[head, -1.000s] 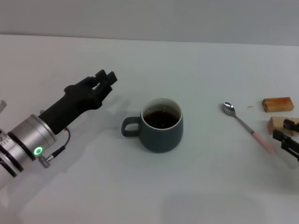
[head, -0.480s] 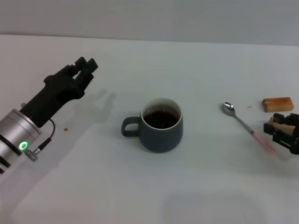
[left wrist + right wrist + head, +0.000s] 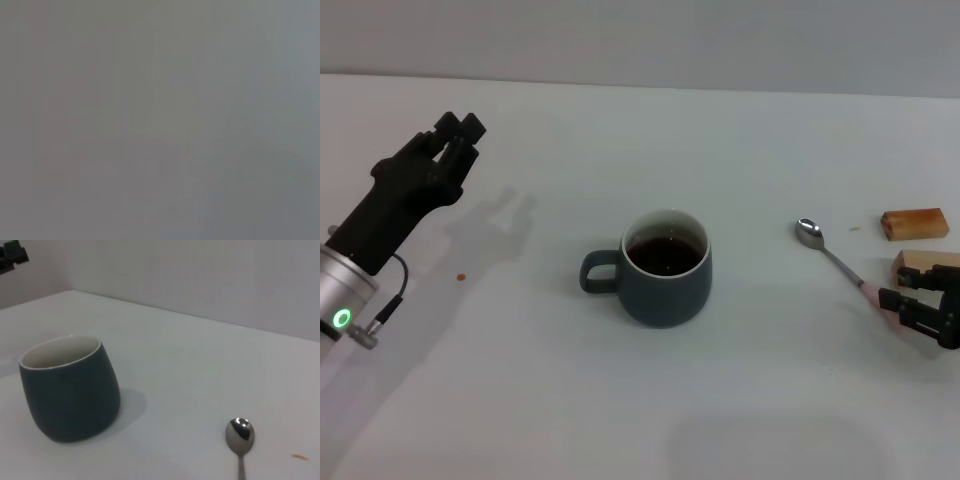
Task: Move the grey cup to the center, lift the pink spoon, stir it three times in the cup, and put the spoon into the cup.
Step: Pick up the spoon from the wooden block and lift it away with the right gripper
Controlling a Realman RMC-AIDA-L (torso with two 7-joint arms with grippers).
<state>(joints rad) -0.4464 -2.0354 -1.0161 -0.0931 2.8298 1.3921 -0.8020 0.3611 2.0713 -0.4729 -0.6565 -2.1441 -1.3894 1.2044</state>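
Nearest the robot, the right end effector (image 3: pixel 920 305) sits low over the pink spoon (image 3: pixel 848 270), its fingers spread to either side of the pink handle end and not yet clenched on it, so the step in hand looks like the pickup. The next move calls for closing squarely on that slim handle (two wooden blocks (image 3: pixel 916 243) lie just beside it). Farther in, the grey cup (image 3: pixel 662 268) stands mid-tabletop, and the left end effector (image 3: pixel 458 128) hangs open and empty, well apart.

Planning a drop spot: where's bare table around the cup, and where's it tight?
Bare: the stretch between the grey cup and the pink spoon, and between the cup's handle and the left tool. Crowded: far right, where the right tool sits at the spoon's handle beside two wooden blocks.
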